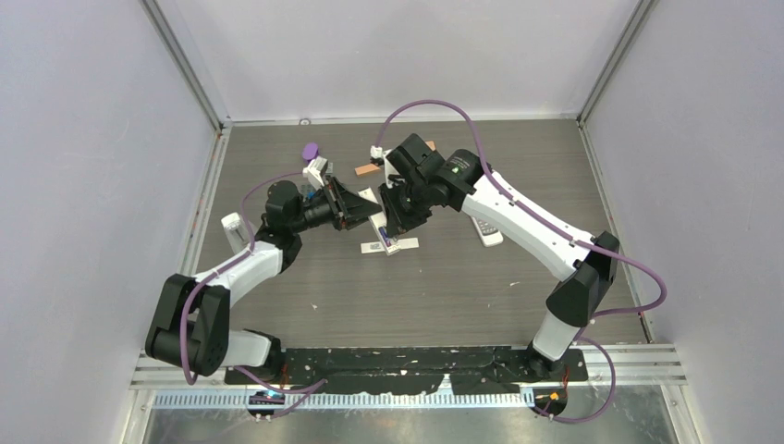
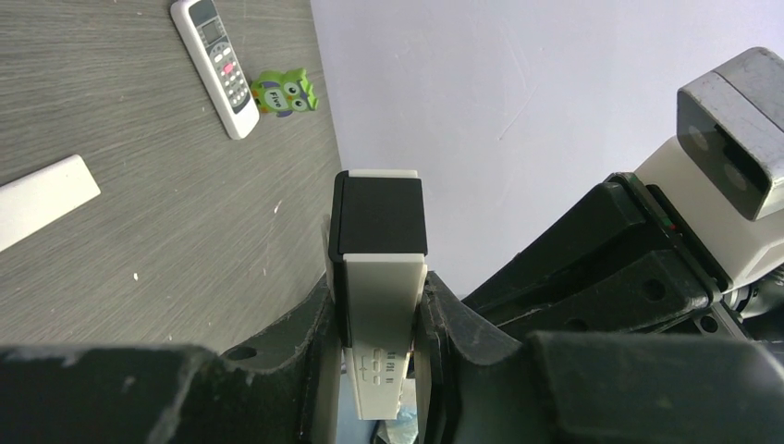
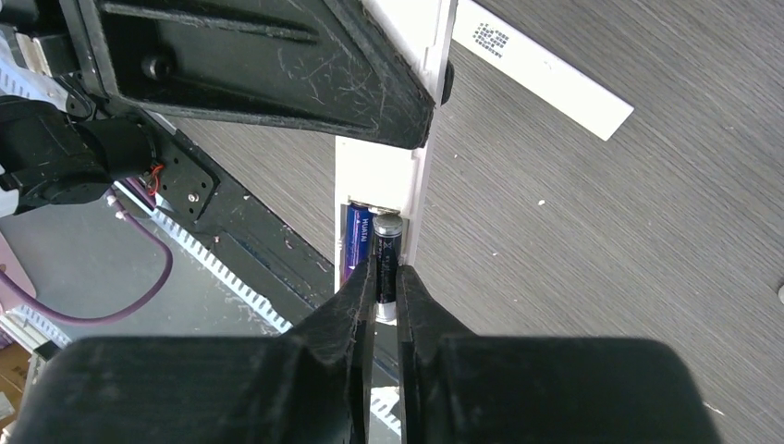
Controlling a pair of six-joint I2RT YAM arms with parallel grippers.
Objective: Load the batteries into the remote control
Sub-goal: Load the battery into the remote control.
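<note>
My left gripper (image 1: 359, 211) (image 2: 379, 319) is shut on a white remote control (image 1: 380, 229) (image 2: 379, 277) with a black end and holds it above the table. In the right wrist view the remote (image 3: 381, 171) shows its open compartment with a blue-purple battery (image 3: 357, 242) lying in it. My right gripper (image 1: 396, 225) (image 3: 386, 289) is shut on a dark battery (image 3: 386, 250), whose far end sits in the slot beside the blue-purple one. The other batteries are out of view.
A white battery cover (image 1: 373, 248) (image 3: 545, 69) (image 2: 42, 199) lies on the table under the grippers. A second remote (image 1: 487, 231) (image 2: 217, 65) lies to the right beside a green owl figure (image 2: 285, 94). Orange-brown blocks (image 1: 368, 169) and a purple object (image 1: 311, 150) lie at the back.
</note>
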